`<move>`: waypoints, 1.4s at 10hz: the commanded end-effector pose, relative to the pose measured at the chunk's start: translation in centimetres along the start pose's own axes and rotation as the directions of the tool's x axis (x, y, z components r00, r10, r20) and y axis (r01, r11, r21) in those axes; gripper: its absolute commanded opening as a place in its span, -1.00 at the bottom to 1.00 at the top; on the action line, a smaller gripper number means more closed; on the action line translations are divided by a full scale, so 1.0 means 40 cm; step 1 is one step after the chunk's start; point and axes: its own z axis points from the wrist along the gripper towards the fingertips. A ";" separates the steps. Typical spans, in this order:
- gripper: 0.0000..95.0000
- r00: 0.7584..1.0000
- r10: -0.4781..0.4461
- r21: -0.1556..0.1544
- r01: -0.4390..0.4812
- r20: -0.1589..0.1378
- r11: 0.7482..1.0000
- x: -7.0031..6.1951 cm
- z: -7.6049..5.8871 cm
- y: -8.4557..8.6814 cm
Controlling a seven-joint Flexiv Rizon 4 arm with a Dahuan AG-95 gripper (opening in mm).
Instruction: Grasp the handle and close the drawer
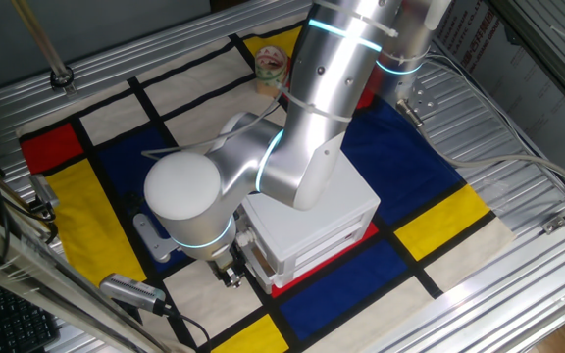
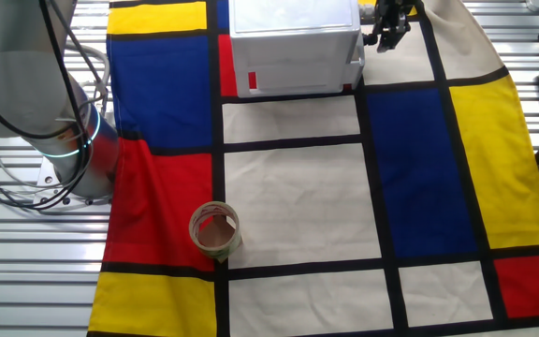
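The white mini cabinet [image 1: 333, 211] stands on a red square of the checked cloth, mostly under my arm. Its drawer [image 1: 256, 253] faces front-left and sits nearly flush with the cabinet body. My gripper [image 1: 231, 274] hangs right at that front panel, fingers pointing down. In the other fixed view the gripper [image 2: 384, 37] sits just right of the drawer front [image 2: 356, 51], at the cabinet's [image 2: 293, 37] top-right corner. The handle shows between the cabinet and the gripper. How far apart the fingers stand is unclear.
A roll of tape [image 1: 272, 67] [image 2: 215, 231] stands on the far side of the cloth [image 2: 293, 197]. A grey bracket [image 1: 151, 235] and a metal cylinder [image 1: 131, 291] lie left of the gripper. Cables run by the arm base [image 2: 64, 150].
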 end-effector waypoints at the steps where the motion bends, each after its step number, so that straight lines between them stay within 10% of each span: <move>1: -0.20 1.000 0.001 -0.001 -0.001 0.000 1.000 -0.001 0.000 0.000; 14: -0.20 0.994 -0.021 -0.018 0.019 -0.111 1.000 -0.014 -0.024 -0.028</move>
